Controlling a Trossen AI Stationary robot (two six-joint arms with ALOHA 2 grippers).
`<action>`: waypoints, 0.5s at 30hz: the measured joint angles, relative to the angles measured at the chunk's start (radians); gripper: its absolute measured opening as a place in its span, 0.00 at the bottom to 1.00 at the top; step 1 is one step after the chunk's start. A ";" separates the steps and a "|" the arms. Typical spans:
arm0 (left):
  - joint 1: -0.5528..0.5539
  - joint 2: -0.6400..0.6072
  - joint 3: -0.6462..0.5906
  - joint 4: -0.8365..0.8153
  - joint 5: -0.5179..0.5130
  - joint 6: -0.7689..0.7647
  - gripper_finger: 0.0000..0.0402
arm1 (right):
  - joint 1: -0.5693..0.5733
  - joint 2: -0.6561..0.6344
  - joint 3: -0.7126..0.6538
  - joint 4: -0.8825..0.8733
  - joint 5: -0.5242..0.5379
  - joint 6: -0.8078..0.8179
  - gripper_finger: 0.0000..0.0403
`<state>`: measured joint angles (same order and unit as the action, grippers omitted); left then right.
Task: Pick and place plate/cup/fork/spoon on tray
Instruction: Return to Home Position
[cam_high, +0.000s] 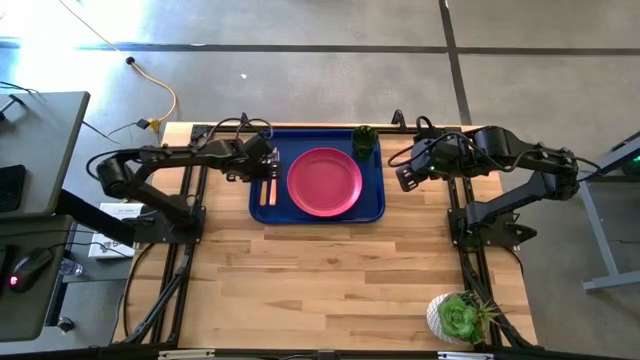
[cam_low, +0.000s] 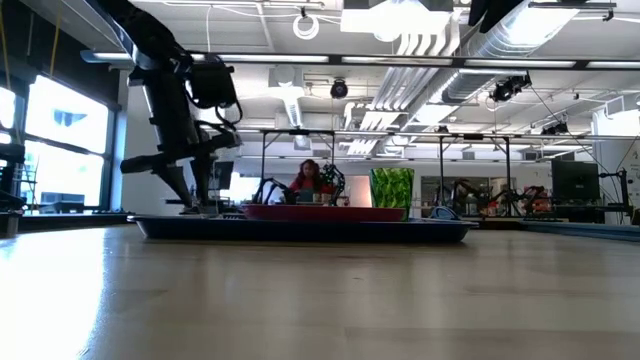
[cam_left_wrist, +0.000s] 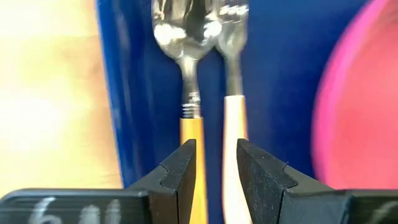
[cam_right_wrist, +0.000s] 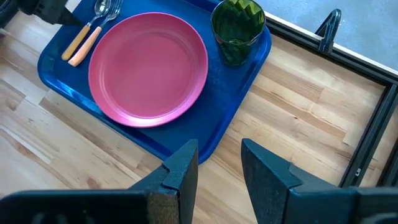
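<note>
- Left claw (cam_left_wrist: 214, 171) narrowly parted, holding nothing, just above fork (cam_left_wrist: 231, 93) and spoon (cam_left_wrist: 186, 74), side by side on tray (cam_high: 375, 195) left of plate (cam_high: 324, 181).
- Right claw (cam_right_wrist: 219, 171) parted, empty, off tray's right side near cup (cam_right_wrist: 237, 28).
- Cutlery likely light, stiff, slippery; pinch handle.

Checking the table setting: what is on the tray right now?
On the tray: the plate, the cup, the fork and the spoon side by side. Whatever lies under the plate is hidden.

Tray (cam_high: 317, 213) on desk (cam_high: 320, 290) holds plate (cam_high: 324, 181), cup (cam_high: 364, 140), fork (cam_high: 272, 190), spoon (cam_high: 264, 190); left hand (cam_high: 262, 163) above cutlery.
</note>
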<state>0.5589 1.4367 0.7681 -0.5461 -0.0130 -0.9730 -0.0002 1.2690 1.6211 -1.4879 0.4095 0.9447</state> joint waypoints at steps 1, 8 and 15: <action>-0.004 -0.014 0.000 0.002 0.001 0.005 0.26 | 0.000 0.000 0.000 0.000 0.000 0.000 0.28; -0.060 -0.166 0.000 -0.003 0.038 0.080 0.26 | 0.001 0.000 0.000 0.031 0.000 -0.002 0.28; -0.193 -0.350 0.000 0.025 0.043 0.148 0.26 | 0.001 0.000 0.000 0.058 -0.001 -0.002 0.28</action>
<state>0.3658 1.0868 0.7681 -0.5210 0.0299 -0.8254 0.0010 1.2690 1.6215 -1.4299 0.4088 0.9424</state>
